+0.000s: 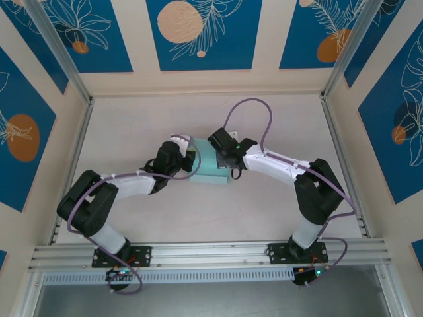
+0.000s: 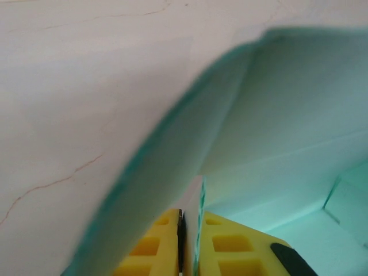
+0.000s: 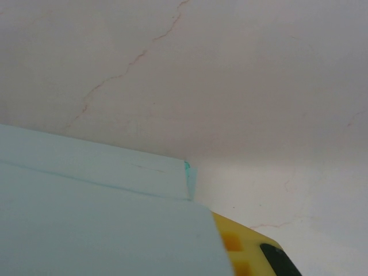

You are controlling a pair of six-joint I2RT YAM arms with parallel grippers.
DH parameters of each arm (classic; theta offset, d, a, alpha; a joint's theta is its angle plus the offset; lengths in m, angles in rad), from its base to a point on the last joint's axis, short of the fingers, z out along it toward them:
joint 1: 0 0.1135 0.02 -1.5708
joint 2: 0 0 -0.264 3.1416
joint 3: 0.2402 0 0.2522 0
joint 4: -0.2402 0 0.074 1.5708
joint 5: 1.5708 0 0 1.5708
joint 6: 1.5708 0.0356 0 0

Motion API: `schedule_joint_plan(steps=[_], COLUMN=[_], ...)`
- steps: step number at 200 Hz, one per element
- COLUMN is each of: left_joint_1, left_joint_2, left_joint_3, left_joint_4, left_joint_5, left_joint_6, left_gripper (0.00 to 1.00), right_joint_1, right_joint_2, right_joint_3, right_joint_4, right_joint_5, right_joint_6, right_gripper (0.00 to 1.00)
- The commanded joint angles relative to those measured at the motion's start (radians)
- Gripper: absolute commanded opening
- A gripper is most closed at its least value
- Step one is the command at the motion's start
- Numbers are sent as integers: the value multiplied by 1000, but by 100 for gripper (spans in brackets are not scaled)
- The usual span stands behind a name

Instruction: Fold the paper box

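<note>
1. The left claw (image 1: 188, 150) is clenched on the paper box (image 1: 213, 169). In the left wrist view its yellow pads (image 2: 152, 244) stand together, with one thin blue wall nipped between them.
2. The right claw (image 1: 228, 155) is also clenched, at the far right part of the box. Its wrist view shows one yellow pad (image 3: 238, 244) just beside a flat blue panel. I cannot tell whether paper is between the pads.
3. The box sits near the middle of the surface (image 1: 198, 214), between the two claws.
4. I judge the task to be well advanced. The sheet is already raised into a small rectangular body, and the left wrist view shows an inner floor, upright walls and one inner corner.
5. The wall in the left claw bows outward in a curve, so it looks not yet locked. Pressing this wall flat seems to be left, and perhaps also tucking a flap.
6. The card edges are thin, and a strong pull could crease them.
7. There is bare surface all around the box. The metal rail (image 1: 198, 254) and the patterned side panels are well apart from it. The tight place is between the two claws themselves.
</note>
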Motion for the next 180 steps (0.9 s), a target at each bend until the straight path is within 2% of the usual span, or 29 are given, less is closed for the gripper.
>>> schedule_joint_plan(steps=[1, 20, 30, 39, 65, 116, 180], left_joint_1=[-23, -23, -24, -24, -24, -23, -27], left_joint_2=[-15, -25, -34, -43, -59, -87, -54], left_joint_3=[-9, -9, -7, -6, -5, -19, -66], left_joint_4=[30, 16, -2, -18, -67, -115, -35], left_joint_5=[-19, -15, -19, -27, -42, -35, -1], left_joint_6=[-68, -77, -78, -84, -108, -196, -296], left_gripper=[14, 27, 29, 29, 18, 22, 22], right_joint_1=[44, 57, 58, 58, 58, 67, 123], right_joint_2=[-1, -4, -8, -12, -16, -5, 27], right_joint_3=[-36, -38, -38, -38, -44, -46, -54], right_joint_4=[95, 99, 99, 99, 111, 122, 112], right_joint_5=[39, 71, 77, 83, 91, 89, 131], right_joint_6=[18, 11, 7, 4, 2, 12, 106], right_gripper=[0, 0, 0, 0, 0, 0, 0])
